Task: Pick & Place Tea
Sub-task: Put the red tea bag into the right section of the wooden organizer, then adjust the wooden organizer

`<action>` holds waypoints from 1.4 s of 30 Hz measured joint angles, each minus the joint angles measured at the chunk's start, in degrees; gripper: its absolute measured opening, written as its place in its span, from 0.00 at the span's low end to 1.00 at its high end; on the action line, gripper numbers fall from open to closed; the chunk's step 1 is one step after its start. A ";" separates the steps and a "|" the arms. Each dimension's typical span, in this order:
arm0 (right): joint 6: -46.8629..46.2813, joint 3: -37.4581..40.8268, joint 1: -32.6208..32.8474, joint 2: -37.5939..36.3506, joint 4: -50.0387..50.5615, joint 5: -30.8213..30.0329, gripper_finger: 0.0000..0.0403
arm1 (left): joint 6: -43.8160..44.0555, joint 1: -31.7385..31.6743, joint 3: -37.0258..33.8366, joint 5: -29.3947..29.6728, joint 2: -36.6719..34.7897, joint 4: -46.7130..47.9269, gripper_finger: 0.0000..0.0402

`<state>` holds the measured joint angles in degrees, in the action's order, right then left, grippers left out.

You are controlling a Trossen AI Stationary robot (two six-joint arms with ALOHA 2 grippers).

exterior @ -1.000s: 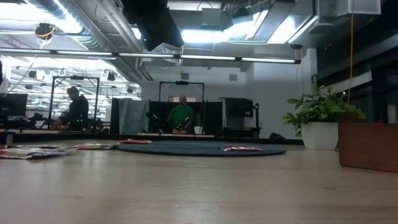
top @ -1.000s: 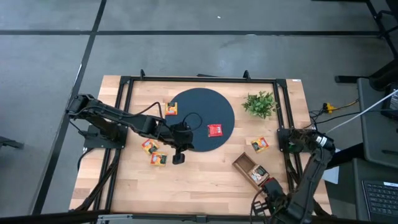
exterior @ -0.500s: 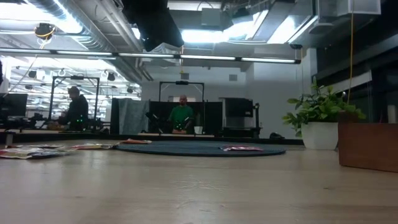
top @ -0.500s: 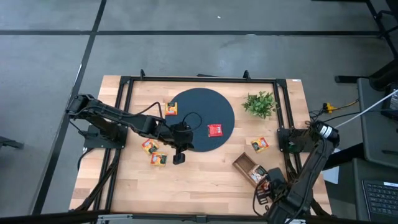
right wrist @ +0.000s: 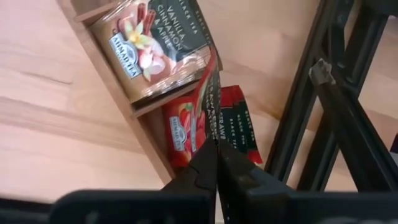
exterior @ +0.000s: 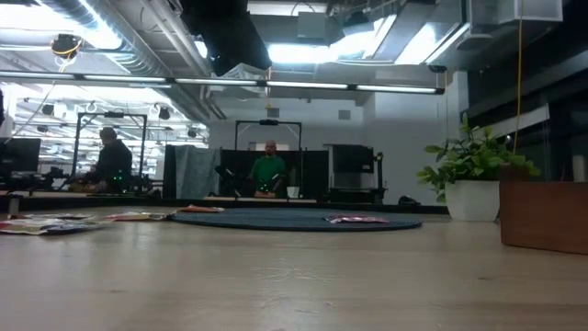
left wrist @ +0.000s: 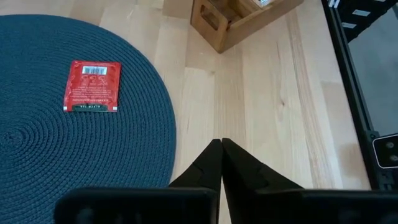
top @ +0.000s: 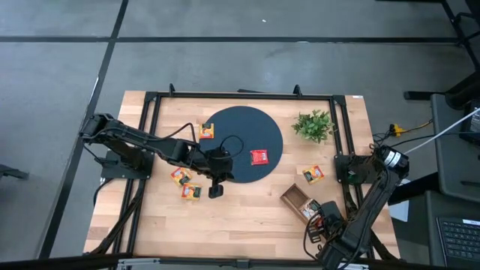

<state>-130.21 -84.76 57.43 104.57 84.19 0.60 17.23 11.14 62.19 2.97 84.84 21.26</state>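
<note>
My right gripper is pinched shut on the edge of a red-and-dark strawberry tea packet, hanging over the end compartment of the long brown wooden tray at the desk's near right corner, next to the black frame rail. Risk as I judge it: the grip is only on a thin edge, so the packet could twist or slip out; it is also tilted, so on release it may land on the divider, or on the red packet already lying in that compartment, and not sit flat. The rail is very near, so a swing toward it could knock my wrist or drop the packet off the desk. The next compartment holds a vanilla cinnamon packet. My left gripper is closed on nothing, waiting over bare wood just off the edge of the round dark blue woven mat. Tea left to move: a red packet on the mat, an orange one at the mat's left edge, two close to the left arm, one between the small green plant and the tray. The left arm lies just beside those two, so reaching them will be awkward.
</note>
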 joint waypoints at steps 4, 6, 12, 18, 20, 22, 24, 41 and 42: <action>-0.11 0.43 0.00 0.00 -0.17 0.02 0.05 | 0.00 0.00 0.00 -0.01 -0.02 0.00 0.03; -0.13 0.43 0.00 0.00 -0.21 0.10 0.06 | 0.00 0.00 0.00 0.01 -0.02 0.00 0.02; -1.33 0.43 0.00 0.00 -0.39 2.24 0.11 | -0.43 0.00 0.00 -0.01 -0.02 0.02 0.01; -1.37 0.43 0.00 0.00 -1.19 2.67 0.19 | -1.51 0.00 0.00 0.03 -0.02 0.02 0.02; -1.36 0.42 -0.16 0.00 -1.75 3.28 0.22 | -1.51 0.00 0.00 0.01 -0.02 0.02 0.02; -1.40 0.02 -0.53 0.00 -2.40 3.49 0.23 | -1.51 0.00 0.00 0.01 -0.02 0.02 0.01; -1.30 -1.26 -1.31 -0.05 -2.69 2.38 0.24 | -1.51 0.00 0.00 0.01 -0.02 0.02 0.01; 15.01 -2.94 -16.32 -1.03 -5.24 -2.12 0.04 | -2.56 -0.53 0.02 -1.37 -3.57 6.13 0.01; 17.32 -2.22 -17.60 -1.03 -5.58 -2.14 0.02 | -2.55 -0.81 0.02 -1.34 -4.71 6.58 0.01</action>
<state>-112.89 -86.98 39.83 103.55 78.61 -1.54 14.68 10.33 62.22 1.64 80.13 27.84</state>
